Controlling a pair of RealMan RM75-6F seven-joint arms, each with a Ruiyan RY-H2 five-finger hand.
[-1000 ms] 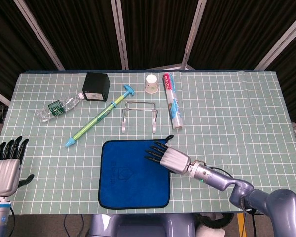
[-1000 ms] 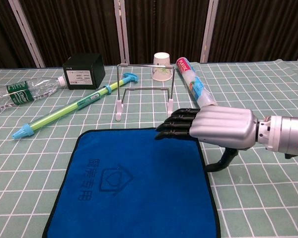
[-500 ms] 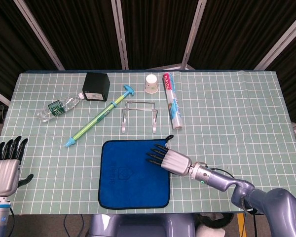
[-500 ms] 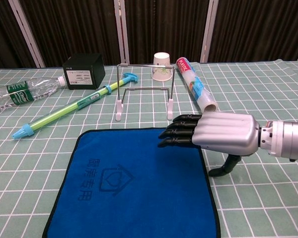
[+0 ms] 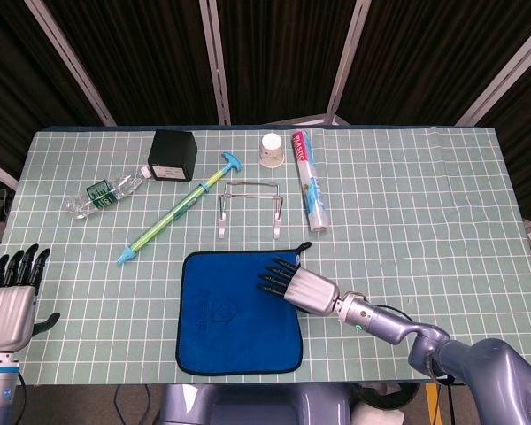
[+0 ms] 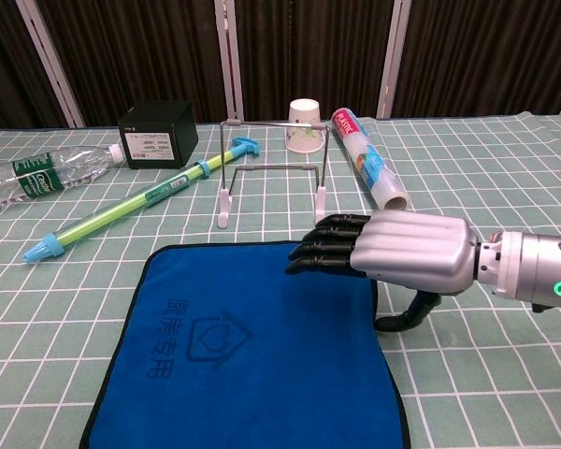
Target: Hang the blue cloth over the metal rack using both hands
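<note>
Blue square microfibre cloth (image 5: 239,312) lies flat on the green gridded tabletop (image 5: 425,230), near the front edge, not yet lifted. Right hand (image 6: 393,251) hovers palm-down above its far right corner, fingers (image 6: 323,253) straight and held side by side, thumb hanging off past the cloth's right edge, gripping nothing. Over the last second this hand has drifted left and a bit nearer, so the dark fingertips now sit further over the cloth rather than at its far hem. Reads as lining up for a corner grab, no contact confirmed.

Left hand (image 5: 11,301) stays parked at the tabletop's front left, fingers extended, empty, well apart from the cloth; unchanged. It needs to come in for the two-handed lift.

Thin metal wire rack (image 6: 271,178) stands upright just beyond the cloth, bare. Green-and-blue plastic pump tube (image 5: 179,209) lies diagonal to its left.
</note>
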